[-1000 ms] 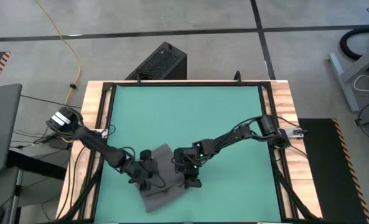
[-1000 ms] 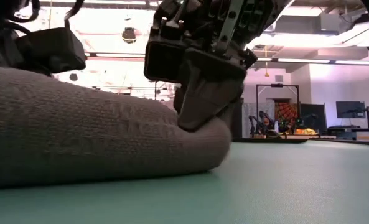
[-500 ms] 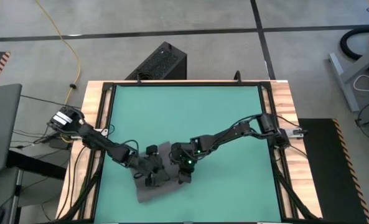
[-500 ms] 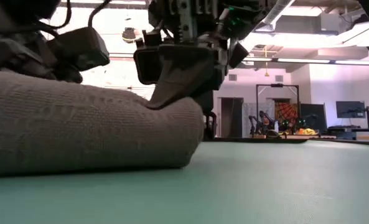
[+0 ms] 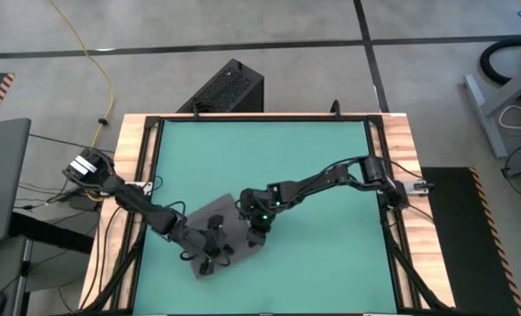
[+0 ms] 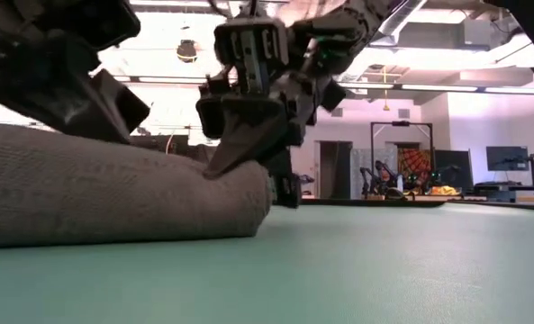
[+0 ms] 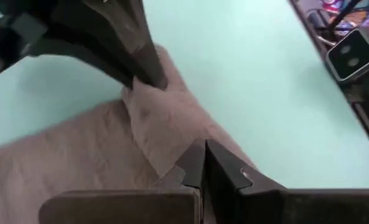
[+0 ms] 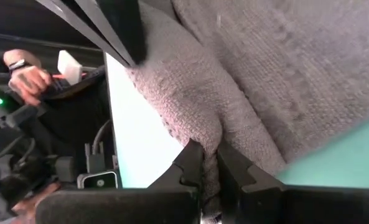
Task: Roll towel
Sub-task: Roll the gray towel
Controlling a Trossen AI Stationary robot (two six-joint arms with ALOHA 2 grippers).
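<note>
The dark grey towel (image 5: pixel 218 235) lies bunched in a thick fold on the green mat (image 5: pixel 269 158), near the table's near-left part. It fills the left of the low view (image 6: pixel 113 193). My left gripper (image 5: pixel 209 253) is shut and empty above the towel's near-left part, also seen in its wrist view (image 7: pixel 204 163). My right gripper (image 5: pixel 256 226) is shut on the towel's right end, seen in the low view (image 6: pixel 235 153) and in its wrist view (image 8: pixel 210 163). The white tag does not show. My left gripper holds nothing between its two shut fingers, coming from above at a slant. The towel's bulk lies on the mat below. My right gripper pinches a ridge of the towel at its right end (image 8: pixel 210 134) between its two fingers, pointing down at a slant. The cloth is drawn up into a small peak (image 6: pixel 223 164) under the fingers, and the rest lies on the mat.
The mat is bare to the right and toward the far edge (image 5: pixel 322 149). A wooden frame (image 5: pixel 401 202) rims the table. A black box (image 5: pixel 227 88) stands beyond the far edge. A person's hand (image 8: pixel 23 73) shows beyond the table in the right wrist view.
My right gripper has gone toward the table's far edge and a little left, taking the towel's right end with it. The whole towel has turned and slid toward the far edge, still folded. My left gripper has stayed shut and empty, and has risen above the towel.
</note>
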